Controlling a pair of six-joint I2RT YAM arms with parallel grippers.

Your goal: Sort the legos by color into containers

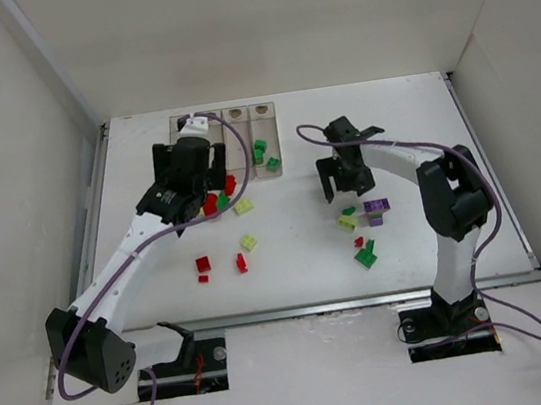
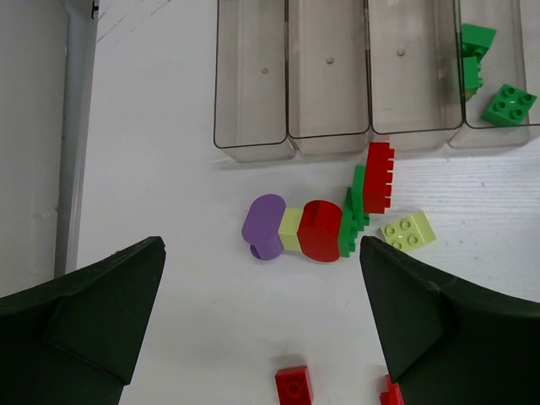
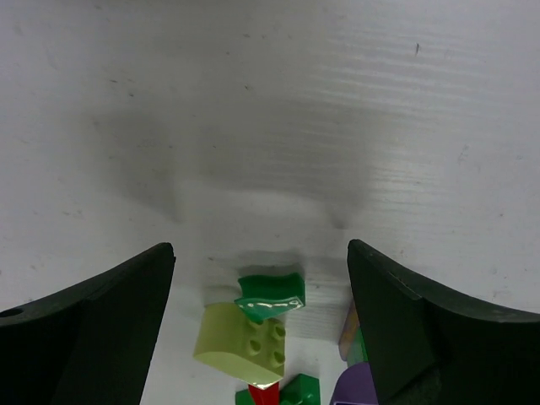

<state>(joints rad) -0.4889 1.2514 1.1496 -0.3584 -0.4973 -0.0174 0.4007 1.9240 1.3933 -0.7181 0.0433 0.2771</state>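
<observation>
Top view: containers [image 1: 248, 113] stand at the far edge, and only green legos [image 1: 261, 151] are binned.
Left wrist: left gripper [image 2: 261, 253] is spread wide and empty over a joined cluster [image 2: 316, 229] just before the bins (separate it first).
Right wrist: right gripper [image 3: 261, 249] is wide and empty. Centre on the green brick [image 3: 270, 289] alone.

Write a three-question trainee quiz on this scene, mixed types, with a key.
1. True or false: the left gripper is shut on a red brick.
2. Which colour already lies in the clear bins? A red, B green, C purple.
3. Fill in: the right gripper hovers, open, over a ____ brick and a green piece.
Key: 1 false, it is open. 2 B, green bricks. 3 pale yellow-green brick.
</observation>
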